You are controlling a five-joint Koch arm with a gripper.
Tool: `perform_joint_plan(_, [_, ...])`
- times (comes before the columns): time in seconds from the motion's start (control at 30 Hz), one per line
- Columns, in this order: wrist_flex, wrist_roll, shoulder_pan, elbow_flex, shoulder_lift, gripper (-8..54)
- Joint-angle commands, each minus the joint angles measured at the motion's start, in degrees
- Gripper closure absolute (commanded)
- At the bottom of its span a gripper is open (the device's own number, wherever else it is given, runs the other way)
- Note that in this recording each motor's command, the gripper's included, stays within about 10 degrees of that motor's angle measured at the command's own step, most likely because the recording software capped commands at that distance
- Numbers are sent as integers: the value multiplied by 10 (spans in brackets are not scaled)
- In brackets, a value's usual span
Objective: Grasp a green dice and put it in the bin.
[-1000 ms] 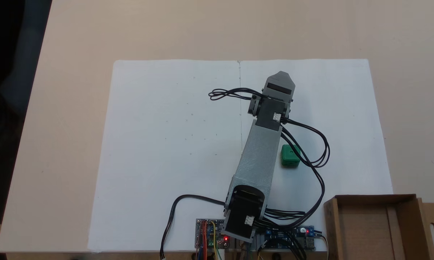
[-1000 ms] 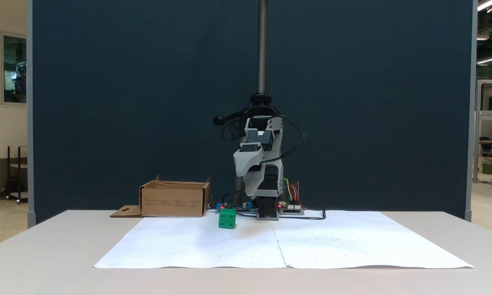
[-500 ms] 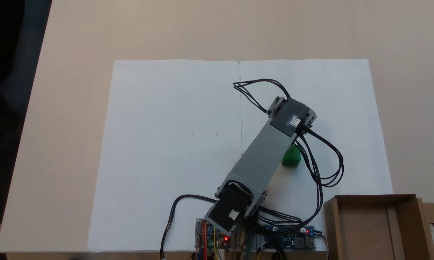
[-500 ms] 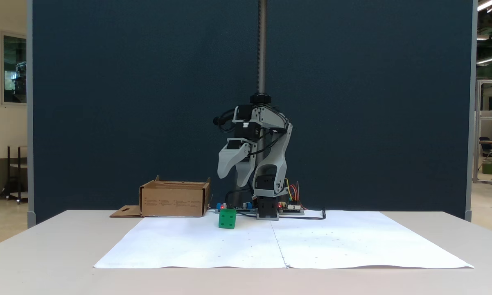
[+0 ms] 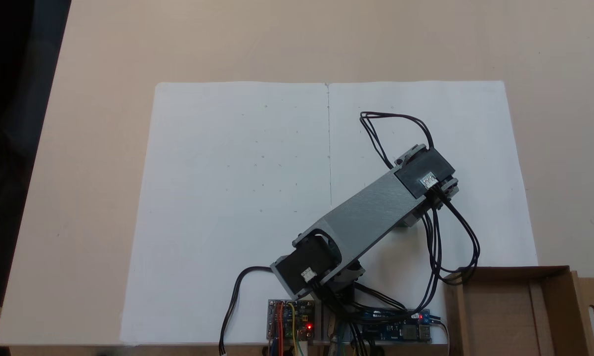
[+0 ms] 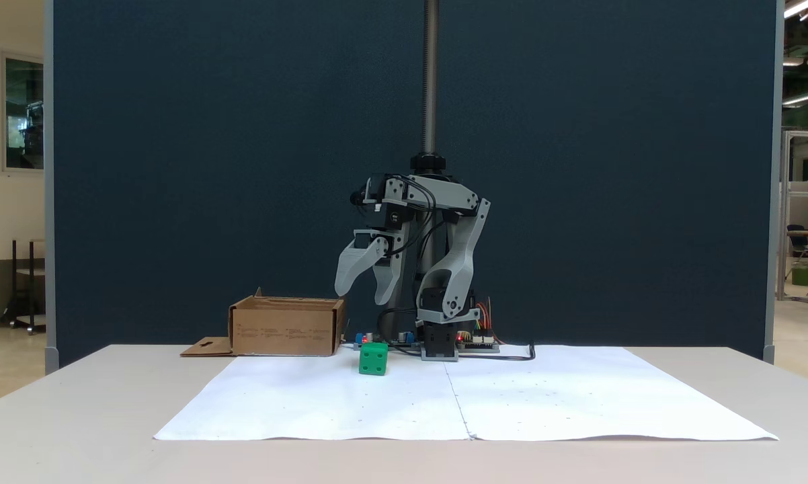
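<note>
Hanging above the table with its two grey jaws spread apart and empty, the gripper [image 6: 364, 294] points down, well clear of the green dice [image 6: 373, 358]. The dice sits on the white paper sheet [image 6: 511, 403] just in front of the arm's base. The bin [image 6: 286, 326] stands on the table, near the dice.

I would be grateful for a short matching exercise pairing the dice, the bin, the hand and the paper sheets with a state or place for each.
Things:
1. green dice
2. bin
3. hand
4. paper sheets

States or places:
A. open, raised above the table
B. lying flat under the arm's base
C. resting on the paper, not held
D. standing on a corner of the paper

Pairs: 1-C, 2-D, 3-A, 4-B
</note>
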Motion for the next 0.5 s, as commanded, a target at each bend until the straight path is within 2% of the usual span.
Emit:
perform_joint_plan(0.0, [47,-68,17,-27,14,20])
perform_joint_plan(0.47, [87,-257,18,-17,23,18])
